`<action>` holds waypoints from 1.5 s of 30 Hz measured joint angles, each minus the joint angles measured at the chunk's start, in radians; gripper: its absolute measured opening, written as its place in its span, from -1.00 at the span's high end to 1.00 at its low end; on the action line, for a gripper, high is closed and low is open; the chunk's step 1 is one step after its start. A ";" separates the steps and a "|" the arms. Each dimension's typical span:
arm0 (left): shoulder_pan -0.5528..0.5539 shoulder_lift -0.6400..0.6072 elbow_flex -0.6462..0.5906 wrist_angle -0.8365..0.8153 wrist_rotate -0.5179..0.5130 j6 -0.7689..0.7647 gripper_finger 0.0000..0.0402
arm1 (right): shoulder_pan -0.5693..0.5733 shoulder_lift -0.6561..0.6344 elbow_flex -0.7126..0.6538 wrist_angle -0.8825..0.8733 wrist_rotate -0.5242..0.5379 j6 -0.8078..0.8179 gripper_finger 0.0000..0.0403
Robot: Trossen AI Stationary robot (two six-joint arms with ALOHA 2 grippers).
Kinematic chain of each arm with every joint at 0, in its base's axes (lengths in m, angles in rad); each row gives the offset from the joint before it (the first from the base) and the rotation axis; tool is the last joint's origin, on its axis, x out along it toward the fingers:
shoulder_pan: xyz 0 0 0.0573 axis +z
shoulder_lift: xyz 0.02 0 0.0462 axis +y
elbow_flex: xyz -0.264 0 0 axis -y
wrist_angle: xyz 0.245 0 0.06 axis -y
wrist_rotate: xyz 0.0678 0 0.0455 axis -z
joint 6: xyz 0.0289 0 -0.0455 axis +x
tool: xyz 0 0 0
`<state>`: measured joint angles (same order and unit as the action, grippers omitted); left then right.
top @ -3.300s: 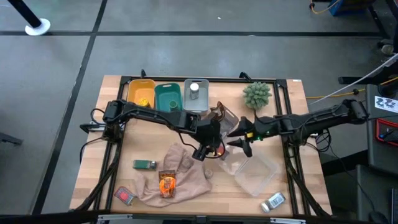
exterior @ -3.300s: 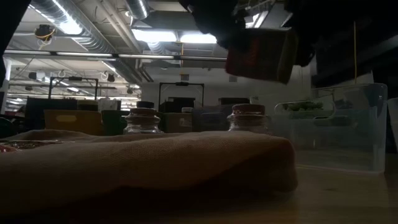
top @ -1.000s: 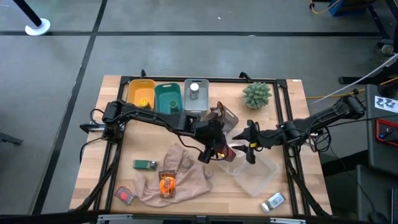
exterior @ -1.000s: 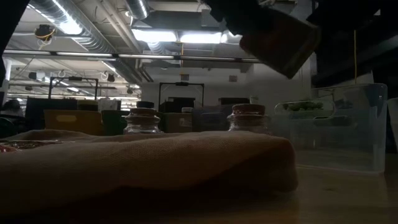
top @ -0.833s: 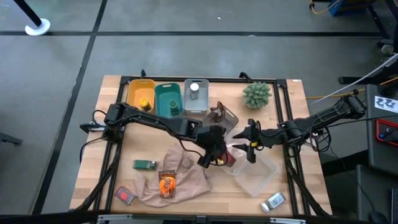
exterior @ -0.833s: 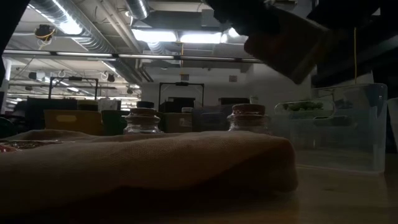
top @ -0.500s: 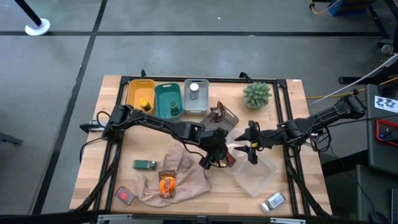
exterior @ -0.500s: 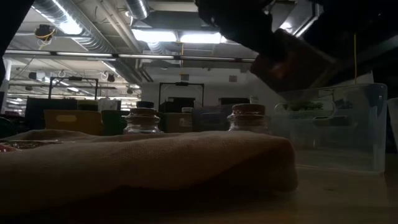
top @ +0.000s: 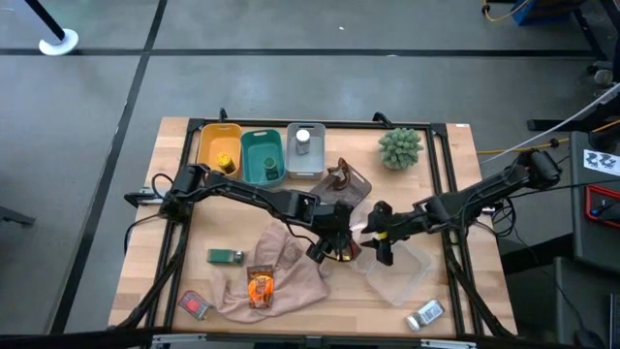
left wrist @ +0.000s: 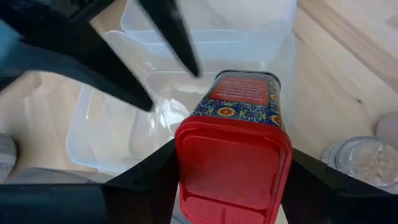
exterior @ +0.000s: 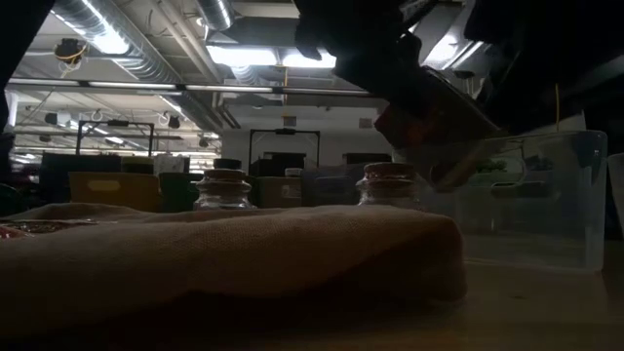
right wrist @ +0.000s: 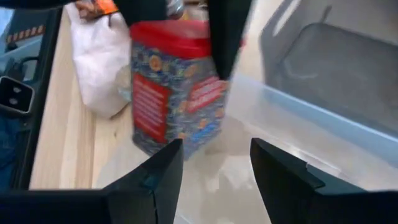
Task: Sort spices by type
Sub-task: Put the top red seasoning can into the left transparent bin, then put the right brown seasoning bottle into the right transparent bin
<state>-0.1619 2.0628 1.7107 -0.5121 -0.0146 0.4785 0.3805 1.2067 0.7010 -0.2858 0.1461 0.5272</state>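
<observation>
Holding red-lidded tin [left wrist: 233, 140], clear bin [top: 397, 271] beneath

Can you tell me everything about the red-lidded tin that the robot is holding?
The spice tin is a boxy container with a flat red lid and blue sides covered in a colourful flowery pattern, plus red label panels with small writing. The lid is on. The left gripper holds it tilted, one finger on each side near the lid, over the edge of a clear plastic bin. The right gripper is open and close by, pointing at the tin without touching it.
</observation>
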 joint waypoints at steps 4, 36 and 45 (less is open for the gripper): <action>0.000 0.011 0.000 0.003 0.000 0.003 -0.04 | 0.000 0.051 0.000 0.034 -0.028 0.000 0.08; -0.048 0.024 0.000 0.054 -0.075 0.019 -0.28 | 0.000 0.101 0.000 0.043 -0.007 0.030 0.08; -0.048 -0.009 0.000 0.033 -0.076 0.044 -0.27 | 0.000 0.100 0.000 0.047 -0.008 0.030 0.08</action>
<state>-0.2100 2.0535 1.7109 -0.4787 -0.0902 0.5228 0.3801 1.3071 0.7007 -0.2390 0.1385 0.5570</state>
